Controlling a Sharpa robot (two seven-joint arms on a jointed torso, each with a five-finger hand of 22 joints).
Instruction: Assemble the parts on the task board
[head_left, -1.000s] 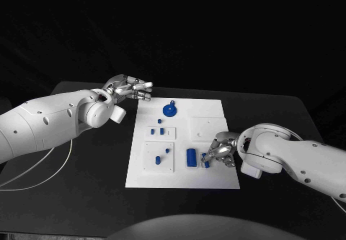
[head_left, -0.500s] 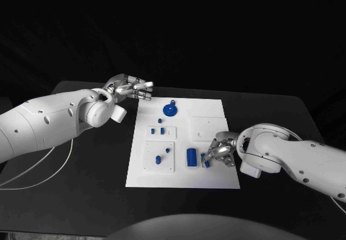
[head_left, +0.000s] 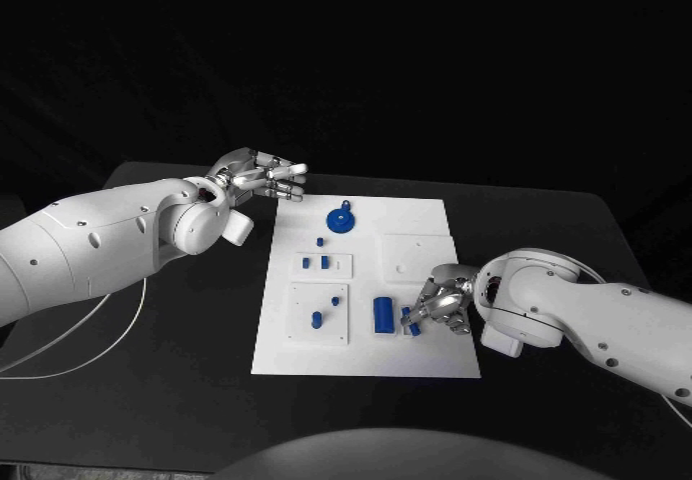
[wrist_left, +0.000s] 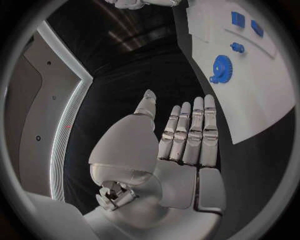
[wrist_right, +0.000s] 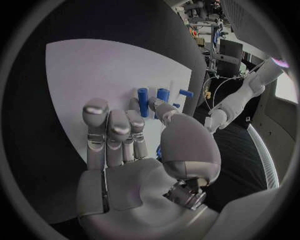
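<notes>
Almost nothing changed in the last second. Right hand (head_left: 440, 303) stays at the task board (head_left: 421, 224) 4 o'clock edge, fingers pinched on a small blue part (head_left: 411, 325); seating pending. Left hand (head_left: 260, 178) stays empty, fingers extended, at 11 o'clock.

The black table (head_left: 173, 400) carries the white task board (head_left: 418, 355) at its middle.

A black table (head_left: 173, 400) spreads beneath and around both the left hand (head_left: 260, 180) and the right hand (head_left: 440, 305), and a thin white cable (head_left: 142, 295) lies on it in loose curves, by the left forearm and far from the right hand.
</notes>
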